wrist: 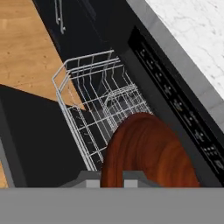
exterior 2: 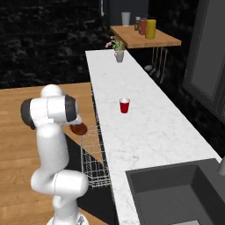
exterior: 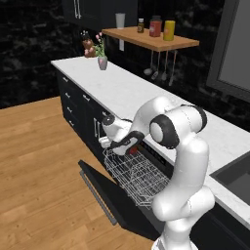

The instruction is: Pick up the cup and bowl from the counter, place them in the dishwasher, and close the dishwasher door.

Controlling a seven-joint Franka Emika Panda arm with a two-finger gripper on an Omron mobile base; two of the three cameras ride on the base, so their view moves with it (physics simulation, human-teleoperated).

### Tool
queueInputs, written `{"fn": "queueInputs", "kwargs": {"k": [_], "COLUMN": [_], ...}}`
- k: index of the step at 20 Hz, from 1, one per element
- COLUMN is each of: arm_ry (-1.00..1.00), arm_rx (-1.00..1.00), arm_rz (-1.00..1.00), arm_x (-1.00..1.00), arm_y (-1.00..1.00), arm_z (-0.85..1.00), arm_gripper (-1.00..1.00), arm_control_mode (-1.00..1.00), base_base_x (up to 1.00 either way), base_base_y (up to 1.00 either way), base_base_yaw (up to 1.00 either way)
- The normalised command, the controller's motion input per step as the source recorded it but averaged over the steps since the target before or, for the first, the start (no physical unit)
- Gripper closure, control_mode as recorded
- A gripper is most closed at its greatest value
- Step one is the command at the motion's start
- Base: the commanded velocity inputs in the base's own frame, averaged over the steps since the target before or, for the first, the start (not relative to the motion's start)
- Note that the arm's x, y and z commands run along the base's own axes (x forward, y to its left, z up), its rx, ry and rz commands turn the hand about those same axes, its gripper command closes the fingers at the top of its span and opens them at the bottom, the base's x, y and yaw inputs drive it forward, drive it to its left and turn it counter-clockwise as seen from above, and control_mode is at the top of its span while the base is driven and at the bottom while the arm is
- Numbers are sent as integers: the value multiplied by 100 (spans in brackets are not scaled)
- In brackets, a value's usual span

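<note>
bowl [wrist: 146, 153]: lower edge cut off | fingers [wrist: 89, 177]: tips hidden

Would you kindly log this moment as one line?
gripper: shut on bowl | over dishwasher wire rack | door open | cup on counter

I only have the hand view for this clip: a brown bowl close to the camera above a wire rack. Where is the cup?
Observer: The cup stands upright on the counter, away from the arm.
Operator: Is the dishwasher door down?
Observer: Yes, the door lies fully open, with the rack pulled out over it.
Operator: And where is the bowl relative to the rack?
Observer: The bowl is held above the rack's counter-side end, not yet set down.
</note>
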Motion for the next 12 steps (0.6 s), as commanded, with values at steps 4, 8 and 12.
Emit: {"fn": "queueInputs", "kwargs": {"k": [4, 8, 12], "arm_ry": [0, -4, -6], "arm_rx": [0, 0, 0], "arm_rz": [0, 3, 3], "arm_x": [30, 33, 49], "arm_y": [28, 2, 0], "arm_z": [-51, -67, -62], "arm_gripper": [100, 100, 100], "arm_control_mode": [-100, -100, -100], "base_base_x": [0, 0, 0], "base_base_y": [0, 0, 0], "base_base_yaw": [0, 0, 0]}}
